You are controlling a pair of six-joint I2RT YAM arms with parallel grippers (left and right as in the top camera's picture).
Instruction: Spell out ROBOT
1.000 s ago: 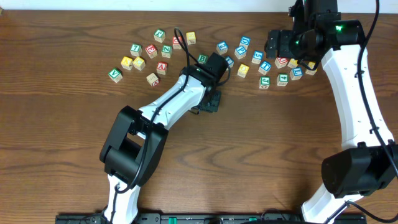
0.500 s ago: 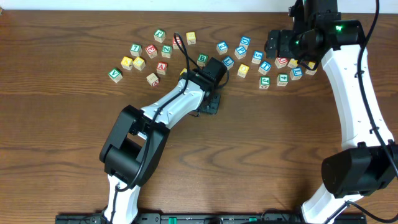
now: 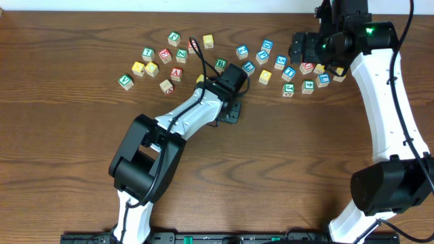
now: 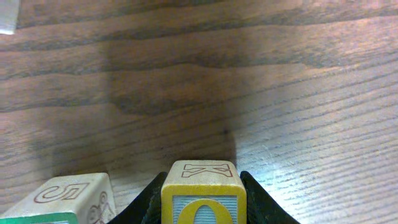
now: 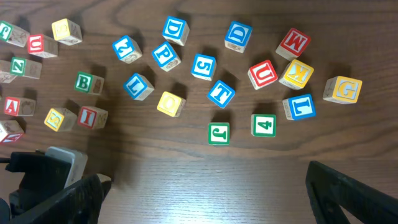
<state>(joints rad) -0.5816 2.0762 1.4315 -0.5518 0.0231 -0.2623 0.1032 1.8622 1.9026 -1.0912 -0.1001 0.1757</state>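
Shifted slightly, left pincer [image 4: 202,208] clamps O-topped block [image 4: 203,183] above grainy brown table [image 4: 280,81]; right pincer [image 5: 214,199] gapes.

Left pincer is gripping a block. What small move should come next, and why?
Probably lower the O block onto the bare table right here and let go: the left pincer is shut on it, a 5 block sits close beside it, and no letters stand in a row yet.

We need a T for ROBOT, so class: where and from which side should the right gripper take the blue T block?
From above, closing on two opposite side faces of the blue T block. It lies flat, letter up, turned cornerwise, so the right gripper should probably rotate to match; nothing touches it.
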